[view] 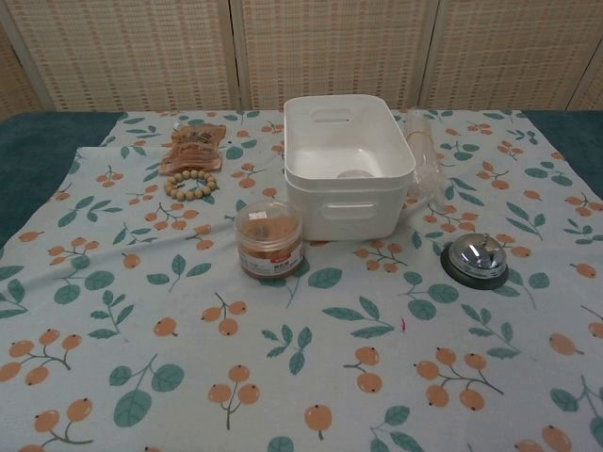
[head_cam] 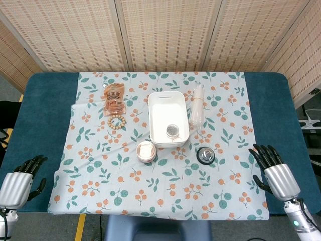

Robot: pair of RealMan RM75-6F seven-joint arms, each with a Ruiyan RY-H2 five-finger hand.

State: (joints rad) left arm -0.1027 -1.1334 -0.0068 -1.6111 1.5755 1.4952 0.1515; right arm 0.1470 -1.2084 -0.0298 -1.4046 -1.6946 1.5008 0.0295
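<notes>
Left hand (head_cam: pixel 20 176) resting at the tabletop (head_cam: pixel 45 115) edge, fingers apart and holding nothing — jar (head_cam: pixel 146 150), white bin (head_cam: pixel 168 119), call bell (head_cam: pixel 205 155) sitting untouched mid-cloth — right hand (head_cam: pixel 273 170) idling likewise empty, fingers spread; seemingly pre-reach, next move needing a forward extension.

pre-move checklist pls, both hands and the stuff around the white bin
1. Left hand holds nothing, fingers apart, at the near left table edge: ok.
2. Right hand holds nothing, fingers spread, at the near right edge: ok.
3. Call bell, the item nearest the right hand, upright on the cloth and apart from the white bin: ok.
4. Small jar upright with lid on, just in front of the bin; touching it or not: cannot tell.
5. Bin contents: one small round object inside; what it is: cannot tell.
6. Bead bracelet and snack packet lie flat left of the bin, unobstructed: ok.
</notes>
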